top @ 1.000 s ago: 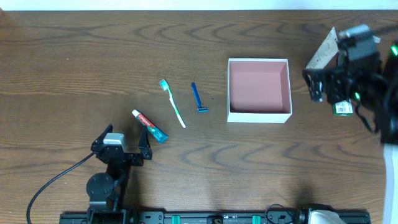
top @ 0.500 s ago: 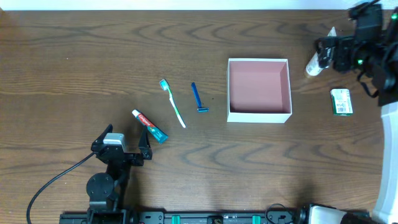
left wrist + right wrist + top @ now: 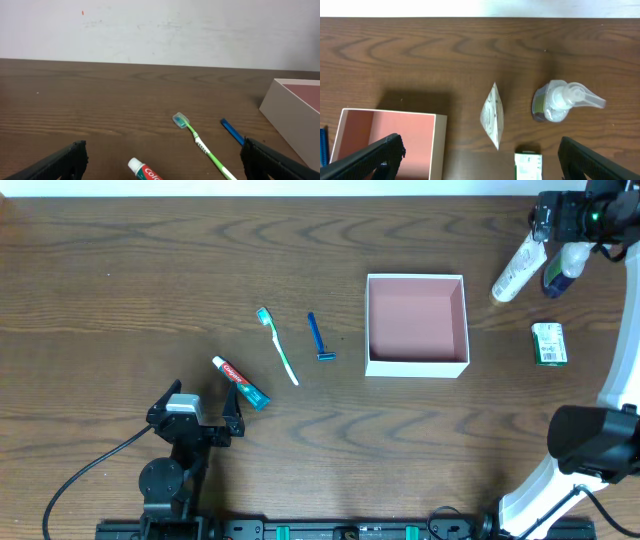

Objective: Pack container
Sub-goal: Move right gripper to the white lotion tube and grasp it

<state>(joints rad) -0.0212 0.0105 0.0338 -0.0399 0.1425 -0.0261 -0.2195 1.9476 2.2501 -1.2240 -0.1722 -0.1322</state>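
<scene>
The container, a square white box with a pink inside, stands empty right of centre; it also shows in the left wrist view and the right wrist view. A green toothbrush, a blue razor and a toothpaste tube lie left of it. My left gripper is open and empty, just short of the toothpaste. My right gripper is open and empty, held high over the far right corner.
A white tube, a clear pump bottle and a green-and-white soap packet lie right of the container. They also show in the right wrist view: tube, bottle, packet. The table's far edge is close behind.
My right arm has moved down and back toward the far right corner, uncovering the white tube, pump bottle and soap packet. The left arm has not moved.
</scene>
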